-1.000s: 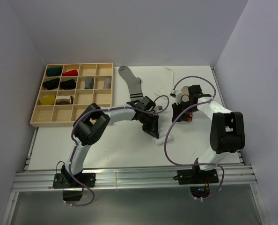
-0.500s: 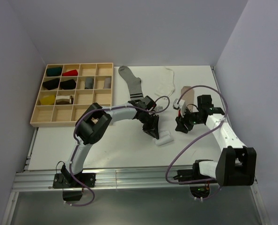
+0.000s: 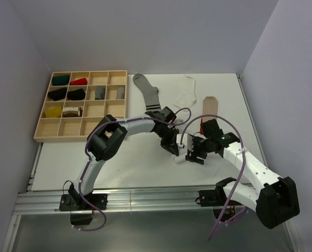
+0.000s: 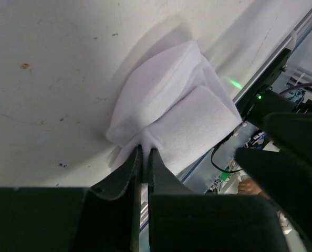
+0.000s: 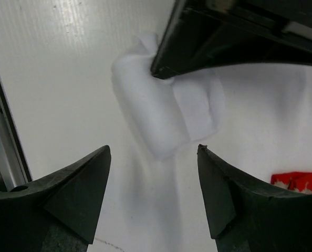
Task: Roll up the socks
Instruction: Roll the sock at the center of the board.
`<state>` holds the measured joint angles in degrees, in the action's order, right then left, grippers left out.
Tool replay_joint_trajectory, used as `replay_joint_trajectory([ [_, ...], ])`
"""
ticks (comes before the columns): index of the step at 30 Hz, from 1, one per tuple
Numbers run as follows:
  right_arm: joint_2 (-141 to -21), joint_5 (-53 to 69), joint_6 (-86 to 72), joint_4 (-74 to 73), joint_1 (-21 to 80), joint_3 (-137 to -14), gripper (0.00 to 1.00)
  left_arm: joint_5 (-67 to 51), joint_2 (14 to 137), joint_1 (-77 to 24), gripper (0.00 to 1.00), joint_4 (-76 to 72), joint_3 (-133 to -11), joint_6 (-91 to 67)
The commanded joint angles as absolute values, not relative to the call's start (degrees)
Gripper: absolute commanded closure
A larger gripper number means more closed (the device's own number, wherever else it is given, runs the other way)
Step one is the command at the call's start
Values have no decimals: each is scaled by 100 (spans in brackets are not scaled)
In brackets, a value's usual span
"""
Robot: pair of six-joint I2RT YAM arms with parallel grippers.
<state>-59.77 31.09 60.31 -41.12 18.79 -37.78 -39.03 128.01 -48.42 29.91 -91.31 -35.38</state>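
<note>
— Well, done with the beige sock (image 3: 210, 103) for now, by the look of it. Spotting the right gripper (image 3: 194, 156) down at 3 o'clock of the white roll (image 3: 178, 156), just beside it, no longer up at 1 o'clock over the beige one as a second ago.

— Agreed. Swung in low and quick. Seeing its fingers (image 5: 77, 194) spread wide from the wrist, holding nothing, with the roll straight ahead between them but not yet touched.

— And the left gripper (image 4: 145, 153)?

— Parked at 11 o'clock of the roll, same as half a second back. Pinched narrow on a fold at the roll's edge, hardly any gap between the jaws. Keeping the bundle from springing open, probably.

— Meaning for the task?

— Likely a two-handed finish: one sock wound up and pinned, wanting a second grip to tuck or steady it. Worth care on closing; easy to squash or unwind so soft a bundle.

— Much left?

— Plenty. Beige sock lying flat, running 12 to 6, with the red-and-white end (image 5: 298, 181) just past the roll. Also flat toward 12 o'clock: the grey striped sock (image 3: 148, 94) and a plain white sock (image 3: 186, 95). Off at 10 o'clock, well apart, the wooden tray (image 3: 95, 126) with several bundles already in its compartments.
</note>
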Motion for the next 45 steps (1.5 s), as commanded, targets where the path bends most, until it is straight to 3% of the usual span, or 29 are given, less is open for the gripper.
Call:
replay_joint_trajectory([
  [1, -5827, 2584, 6056, -3745, 2258, -3613, 26, -3357, 13175, -4904, 100, 3384, -9079, -3252],
  [21, -6038, 1503, 5810, -2409, 3515, -3032, 23, -3472, 13271, -4904, 100, 3366, -9141, -3243],
  [32, -6486, 1398, 5652, -2566, 3586, -3182, 35, -3559, 13307, -4869, 100, 3410, -9176, -3208],
  [41, -6890, 1616, 5247, -2707, 3551, -3374, 71, -3700, 13105, -4737, 100, 2946, -8886, -3620],
  [45, -7145, 1994, 5186, -3013, 3340, -3603, 73, -3823, 12728, -4606, 100, 2015, -8290, -4340],
])
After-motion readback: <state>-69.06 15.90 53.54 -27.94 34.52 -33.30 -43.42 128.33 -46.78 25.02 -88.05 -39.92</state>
